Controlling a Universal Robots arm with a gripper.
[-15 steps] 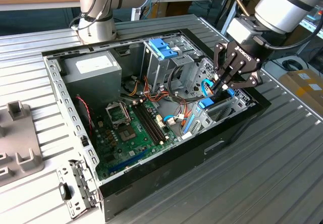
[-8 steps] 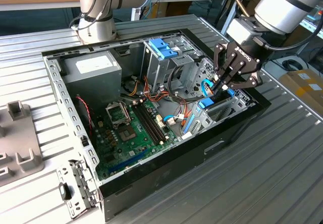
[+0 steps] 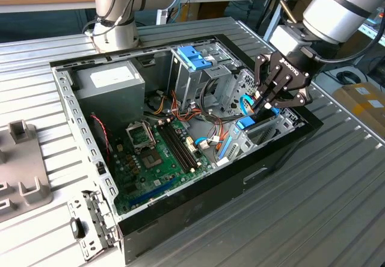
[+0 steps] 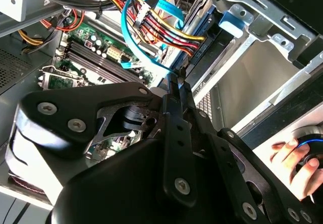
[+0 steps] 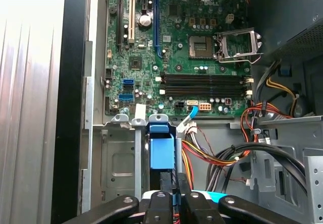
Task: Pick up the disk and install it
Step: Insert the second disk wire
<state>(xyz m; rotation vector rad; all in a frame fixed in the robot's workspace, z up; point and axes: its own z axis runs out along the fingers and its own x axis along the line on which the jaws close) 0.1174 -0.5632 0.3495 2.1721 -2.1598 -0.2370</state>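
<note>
Blue-framed disk (image 3: 247,122) upright in computer case (image 3: 283,153) bay; claw (image 3: 263,106) closed just above it.

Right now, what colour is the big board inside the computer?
Green, best seen in the first wrist view: the motherboard is green with black slots.

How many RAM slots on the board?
4. The memory slots lie side by side in one bank on the motherboard, between the CPU socket and the drive bay's metal edge. None looks hidden in the first wrist view.

Ribbed metal table (image 3: 337,201) carries an open computer case (image 3: 180,128)
</note>
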